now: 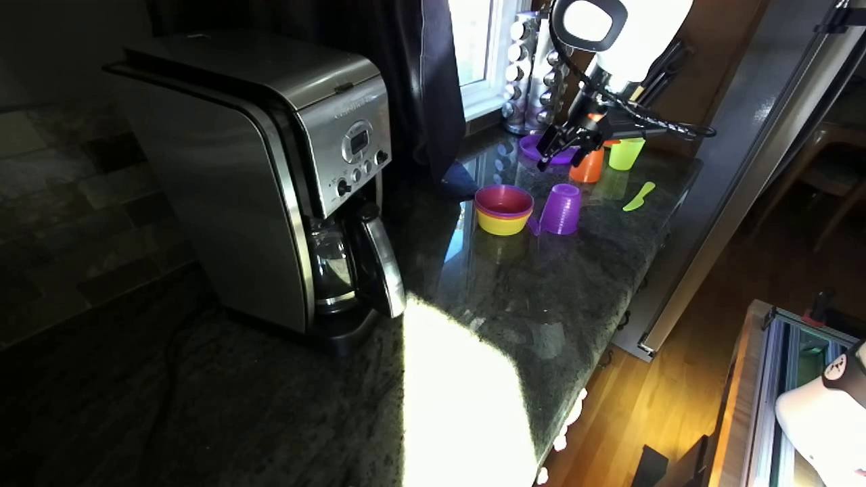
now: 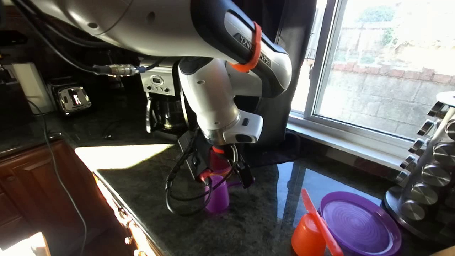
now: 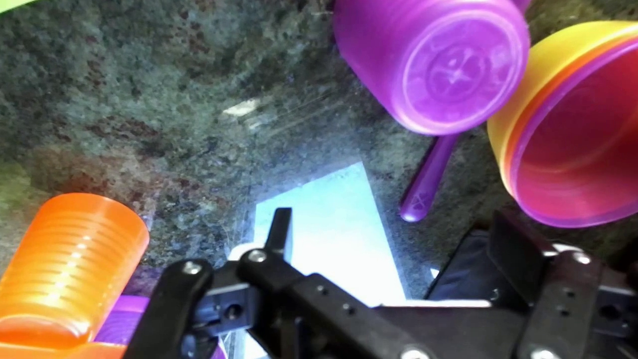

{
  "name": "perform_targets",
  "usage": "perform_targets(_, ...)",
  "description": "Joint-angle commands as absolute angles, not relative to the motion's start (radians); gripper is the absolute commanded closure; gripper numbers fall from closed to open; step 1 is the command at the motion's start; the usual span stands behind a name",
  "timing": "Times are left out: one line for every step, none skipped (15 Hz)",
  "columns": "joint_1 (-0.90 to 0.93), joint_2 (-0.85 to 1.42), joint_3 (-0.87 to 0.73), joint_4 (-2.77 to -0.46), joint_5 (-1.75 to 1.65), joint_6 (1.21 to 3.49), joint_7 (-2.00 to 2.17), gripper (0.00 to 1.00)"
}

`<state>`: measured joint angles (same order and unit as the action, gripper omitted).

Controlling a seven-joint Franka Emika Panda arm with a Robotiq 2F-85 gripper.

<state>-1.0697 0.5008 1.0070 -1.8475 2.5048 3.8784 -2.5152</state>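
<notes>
In the wrist view, the gripper comes in from the lower edge, and its two fingers stand wide apart; between them one sees the dark stone countertop with a bright reflection. The nearest thing to this gap in the frame is a purple utensil, of which mainly the handle is visible. Its upper end is hidden by a purple cup, which stands upside down at the upper right. Just right of this cup is a stack of bowls, yellow outside and red inside.

An orange cup is at the lower left. In an exterior view, an orange-red knife lies across its base, beside a purple plate and a spice rack. In an exterior view, a light green knife lies near a green cup in the upper right, and a coffee maker occupies the left part.
</notes>
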Motion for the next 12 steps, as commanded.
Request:
perform_targets(-0.96,0.556,0.912,-1.757,2.513,3.907,-2.549,0.0)
perform_targets(-0.93,0.57,0.89,-1.729,2.517,3.916,-2.55,0.0)
perform_targets(-0.893,0.587,0.864,-1.69,2.525,3.935,-2.536,0.0)
perform_targets(-0.862,0.605,0.843,-1.656,2.525,3.954,-2.531,0.0)
perform_targets(-0.83,0.629,0.823,-1.613,2.525,3.986,-2.522,0.0)
perform_targets(-0.803,0.655,0.808,-1.568,2.524,4.021,-2.518,0.0)
perform_targets(-0.771,0.683,0.789,-1.519,2.523,4.066,-2.512,0.0)
perform_targets(-0.742,0.713,0.773,-1.467,2.523,4.116,-2.507,0.0)
perform_targets(-0.714,0.74,0.757,-1.417,2.523,4.166,-2.493,0.0)
perform_targets(-0.696,0.768,0.752,-1.371,2.523,4.206,-2.492,0.0)
perform_targets(-0.675,0.794,0.742,-1.327,2.523,4.238,-2.49,0.0)
perform_targets(-0.658,0.819,0.738,-1.289,2.524,4.264,-2.488,0.0)
